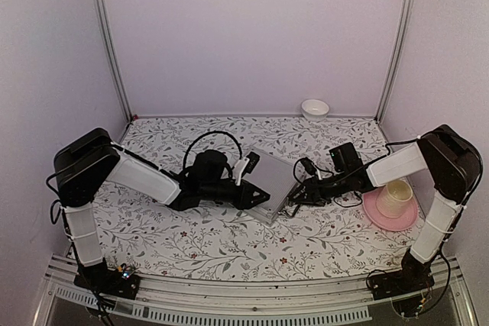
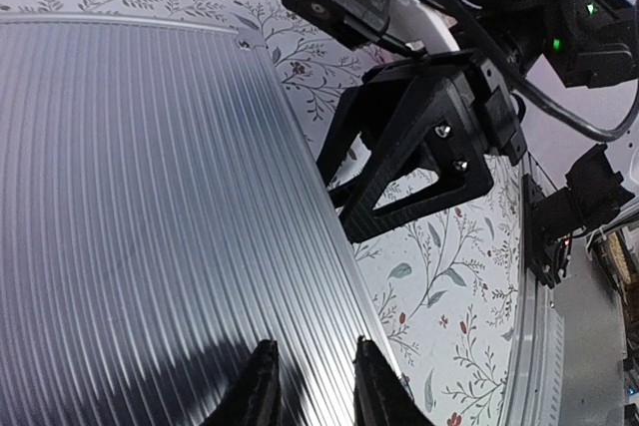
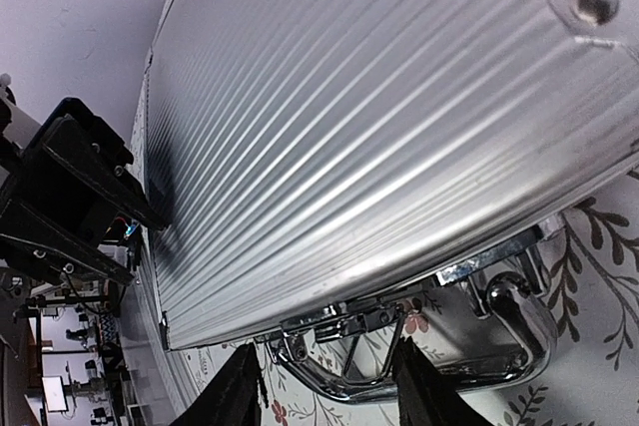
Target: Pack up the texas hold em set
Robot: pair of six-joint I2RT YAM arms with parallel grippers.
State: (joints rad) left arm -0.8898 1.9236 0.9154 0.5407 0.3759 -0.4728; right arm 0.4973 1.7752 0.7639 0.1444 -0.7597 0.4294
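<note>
The silver ribbed briefcase [image 1: 273, 177] of the texas hold em set lies with its lid down mid-table; cards, chips and button are out of view. My left gripper [image 1: 260, 198] rests on the lid [image 2: 150, 197] near its right edge, its fingertips [image 2: 262, 386] a narrow gap apart with nothing between them. My right gripper [image 1: 294, 198] sits low at the case's front side. In the right wrist view it [image 3: 324, 386] is open, its fingers either side of one end of the chrome handle [image 3: 514, 321]. The left wrist view shows the right gripper [image 2: 399, 167] at the lid's edge.
A cream cup [image 1: 396, 196] stands on a pink plate [image 1: 378, 217] at the right, close to the right arm. A small white bowl [image 1: 315, 108] sits by the back wall. The floral tablecloth [image 1: 199, 242] is bounded by white booth walls.
</note>
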